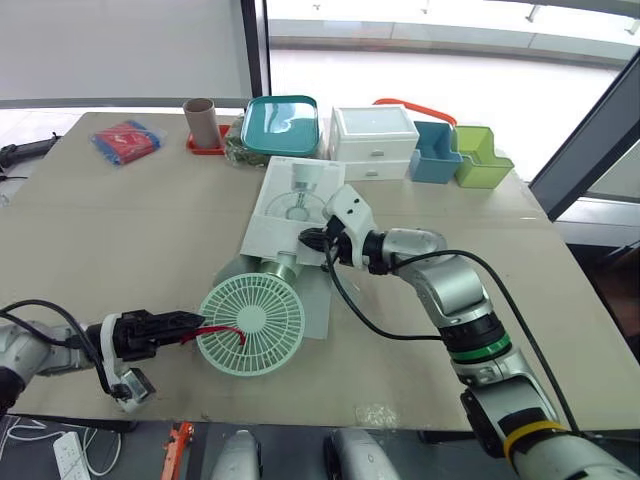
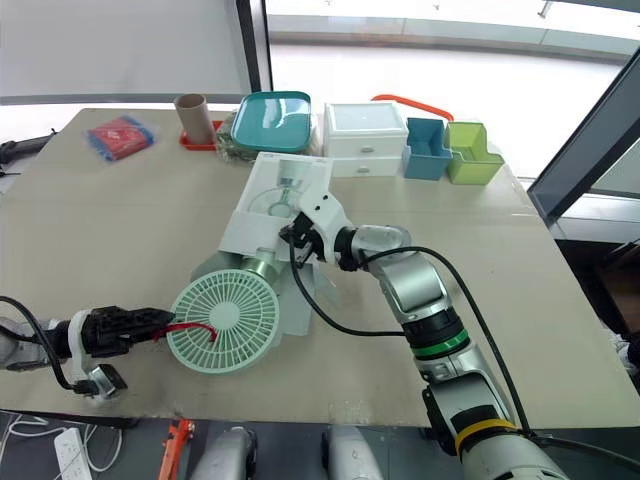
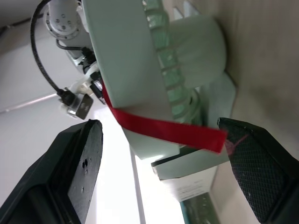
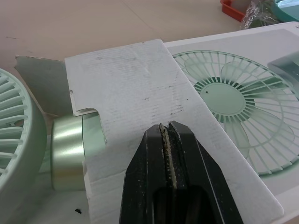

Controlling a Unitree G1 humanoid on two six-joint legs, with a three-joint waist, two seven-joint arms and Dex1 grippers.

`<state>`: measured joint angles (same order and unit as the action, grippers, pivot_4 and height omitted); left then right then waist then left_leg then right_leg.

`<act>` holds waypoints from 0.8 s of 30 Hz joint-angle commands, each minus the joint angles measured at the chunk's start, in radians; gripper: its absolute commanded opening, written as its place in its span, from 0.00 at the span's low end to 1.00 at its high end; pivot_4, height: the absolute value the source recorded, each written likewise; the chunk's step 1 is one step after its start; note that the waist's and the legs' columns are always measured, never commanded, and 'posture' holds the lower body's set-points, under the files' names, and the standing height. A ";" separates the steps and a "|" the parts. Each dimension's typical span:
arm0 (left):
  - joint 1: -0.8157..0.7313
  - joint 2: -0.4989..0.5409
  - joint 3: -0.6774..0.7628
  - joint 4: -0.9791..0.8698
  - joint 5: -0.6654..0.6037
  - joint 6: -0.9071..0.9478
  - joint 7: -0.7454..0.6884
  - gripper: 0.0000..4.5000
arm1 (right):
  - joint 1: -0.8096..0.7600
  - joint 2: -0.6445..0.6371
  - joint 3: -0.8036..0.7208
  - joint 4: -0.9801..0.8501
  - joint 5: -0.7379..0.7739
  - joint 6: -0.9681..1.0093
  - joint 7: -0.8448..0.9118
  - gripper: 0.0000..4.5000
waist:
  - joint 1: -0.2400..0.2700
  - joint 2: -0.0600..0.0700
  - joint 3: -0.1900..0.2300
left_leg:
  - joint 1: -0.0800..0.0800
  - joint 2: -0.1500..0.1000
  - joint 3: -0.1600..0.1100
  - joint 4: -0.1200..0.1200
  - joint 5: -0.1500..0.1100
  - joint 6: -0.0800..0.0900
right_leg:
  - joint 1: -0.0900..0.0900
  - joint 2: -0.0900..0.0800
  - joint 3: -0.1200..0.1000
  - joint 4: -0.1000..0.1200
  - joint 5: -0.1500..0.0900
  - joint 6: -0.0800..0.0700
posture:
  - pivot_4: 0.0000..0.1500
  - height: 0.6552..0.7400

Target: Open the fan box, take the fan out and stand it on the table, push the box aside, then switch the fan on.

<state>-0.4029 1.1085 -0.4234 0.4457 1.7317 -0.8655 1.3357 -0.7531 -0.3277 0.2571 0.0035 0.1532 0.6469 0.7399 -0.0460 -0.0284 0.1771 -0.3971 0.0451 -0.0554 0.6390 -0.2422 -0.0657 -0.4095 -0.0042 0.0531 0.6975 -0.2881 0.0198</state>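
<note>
As wrist views reveal, right gripper point(image 4: 168, 126) shut on top of box flap point(image 4: 135, 88), left gripper point(image 3: 159, 126) agape

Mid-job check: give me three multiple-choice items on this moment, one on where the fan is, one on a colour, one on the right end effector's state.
1. Where is the fan?
A. held up in the air
B. lying on the table at the open end of the box
C. standing beside the white drawers

2. What colour is the strap on the fan's grille?
A. blue
B. yellow
C. red

3. The right end effector is:
A. shut on top of the box flap
B. open above the fan
C. shut on the strap

Answers: 1 B, the grille lies on the table in front of the box mouth. 2 C, a red band crosses the pale green grille. 3 A, the right wrist view shows its fingers shut on top of the cardboard.
</note>
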 commanded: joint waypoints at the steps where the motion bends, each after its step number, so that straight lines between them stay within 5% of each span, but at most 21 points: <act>1: -0.060 0.042 -0.043 0.036 -0.058 0.021 0.049 0.97 | 0.016 -0.008 0.003 -0.019 0.000 0.009 0.002 0.00 | 0.000 0.000 0.000 | 0.000 0.000 0.000 0.000 0.000 0.000 | 0.000 0.000 0.000 0.000 0.000 0.000 | 1.00 1.00; 24: -0.220 -0.004 -0.305 0.095 -0.116 0.046 0.060 0.97 | 0.017 -0.010 0.005 -0.026 -0.003 0.010 -0.001 0.00 | 0.001 -0.001 -0.001 | 0.000 -0.001 0.000 0.001 0.000 -0.001 | 0.000 -0.001 -0.001 0.001 0.000 0.000 | 1.00 1.00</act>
<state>-0.6035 1.1069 -0.7121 0.5363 1.6342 -0.8099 1.3704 -0.7507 -0.3318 0.2581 0.0002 0.1522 0.6462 0.7394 -0.0453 -0.0296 0.1764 -0.3967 0.0443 -0.0549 0.6396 -0.2419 -0.0662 -0.4093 -0.0051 0.0521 0.6981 -0.2881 0.0198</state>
